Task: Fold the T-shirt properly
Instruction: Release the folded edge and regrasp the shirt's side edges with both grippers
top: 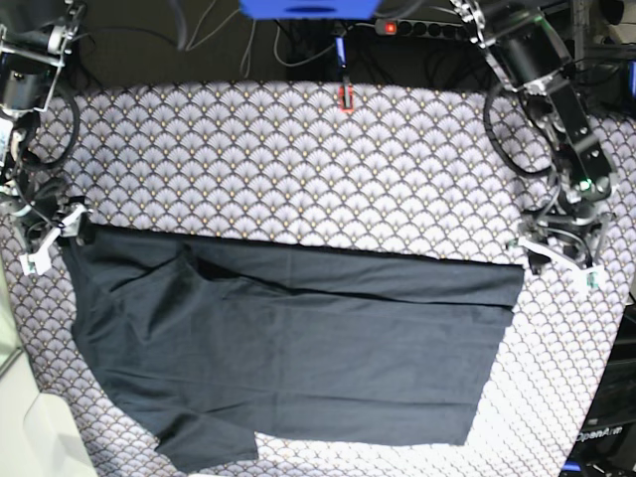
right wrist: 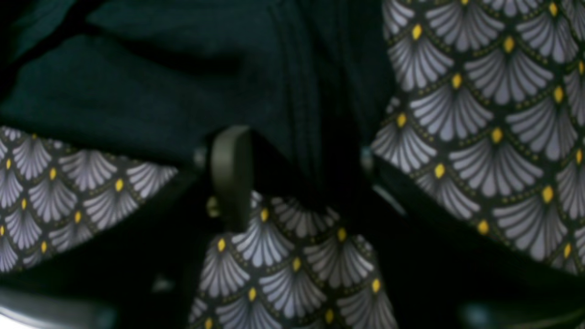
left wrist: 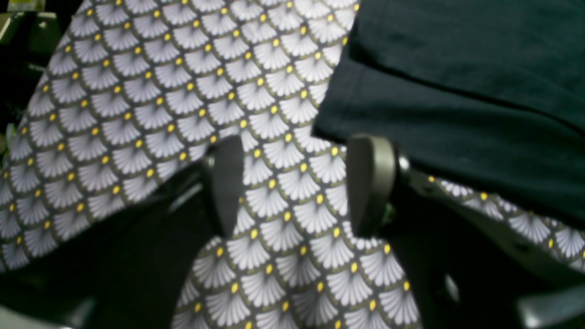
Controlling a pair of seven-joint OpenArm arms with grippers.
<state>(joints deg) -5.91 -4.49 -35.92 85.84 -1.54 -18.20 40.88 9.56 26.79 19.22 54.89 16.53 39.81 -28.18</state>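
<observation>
My right gripper point(right wrist: 297, 176): jaws parted astride a T-shirt point(top: 288, 348) edge fold, grip unconfirmed | my left gripper point(left wrist: 297, 185): jaws apart, holding nothing, shirt corner at 1 o'clock | T-shirt: folded on patterned tablecloth point(top: 298, 169), sleeve at 7 o'clock

The T-shirt point(top: 298, 348) is a plain, matte charcoal-black all over, with no print showing, and in the wrist views it takes on a faint dark-teal cast. The tablecloth point(top: 298, 169) beneath it carries a repeating fish-scale pattern of pale grey-white fans on a dark grey ground, each fan tipped with a small yellow dot. The gripper fingers point(left wrist: 370, 183) are a dull olive-grey.
</observation>
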